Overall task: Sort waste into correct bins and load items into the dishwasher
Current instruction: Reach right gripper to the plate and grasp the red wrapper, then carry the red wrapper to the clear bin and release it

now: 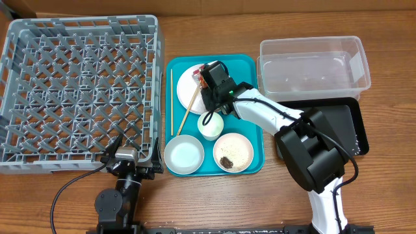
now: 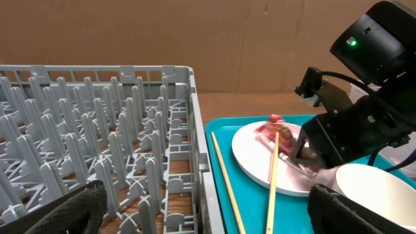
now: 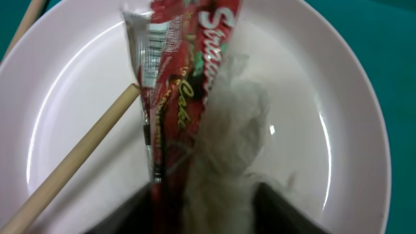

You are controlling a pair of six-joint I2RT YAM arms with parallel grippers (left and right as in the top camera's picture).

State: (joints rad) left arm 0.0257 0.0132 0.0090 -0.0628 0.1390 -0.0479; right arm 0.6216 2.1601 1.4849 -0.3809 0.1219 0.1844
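Note:
A red snack wrapper (image 3: 179, 71) and a crumpled white paper wad (image 3: 234, 130) lie on a white plate (image 1: 187, 91) at the back of the teal tray. My right gripper (image 3: 205, 195) is down on the plate, its fingers closing on the wad and the wrapper; it also shows in the overhead view (image 1: 209, 81). A chopstick (image 1: 185, 116) leans on the plate, a second one (image 1: 171, 97) lies beside it. A white cup (image 1: 211, 125), a white bowl (image 1: 183, 156) and a bowl with dark crumbs (image 1: 233, 152) stand in front. My left gripper (image 2: 208, 195) is open and empty by the rack's front corner.
The grey dish rack (image 1: 78, 84) fills the left of the table, just beside the teal tray (image 1: 250, 65). The clear tub (image 1: 312, 65) stands at the back right, the black tray (image 1: 354, 127) in front of it. The right arm reaches across between tray and bins.

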